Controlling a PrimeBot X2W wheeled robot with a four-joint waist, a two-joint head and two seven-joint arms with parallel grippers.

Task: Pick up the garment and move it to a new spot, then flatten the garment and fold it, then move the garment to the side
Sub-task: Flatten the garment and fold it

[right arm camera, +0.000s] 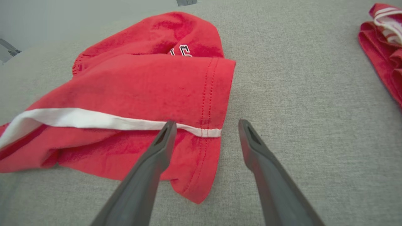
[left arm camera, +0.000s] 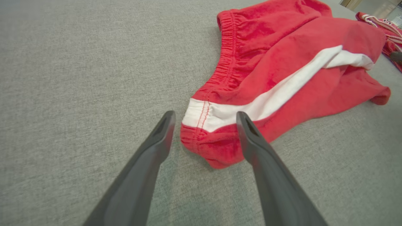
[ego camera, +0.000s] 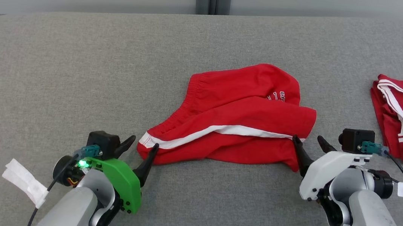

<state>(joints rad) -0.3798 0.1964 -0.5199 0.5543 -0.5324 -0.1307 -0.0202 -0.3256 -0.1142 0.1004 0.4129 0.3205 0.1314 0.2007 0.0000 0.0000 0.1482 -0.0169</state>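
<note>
Item: red shorts (ego camera: 232, 109), frame centre, long axis left-right | left gripper (ego camera: 144, 142) at lower-left end, right gripper (ego camera: 308, 138) at right hem | both spread apart, empty

head: high, looking down | wrists: low, close | shared: red shorts (ego camera: 239, 109)

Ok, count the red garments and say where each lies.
2. The red shorts lie crumpled at the centre; a second red garment sits folded at the right edge, partly cut off, so others may lie beyond.
</note>
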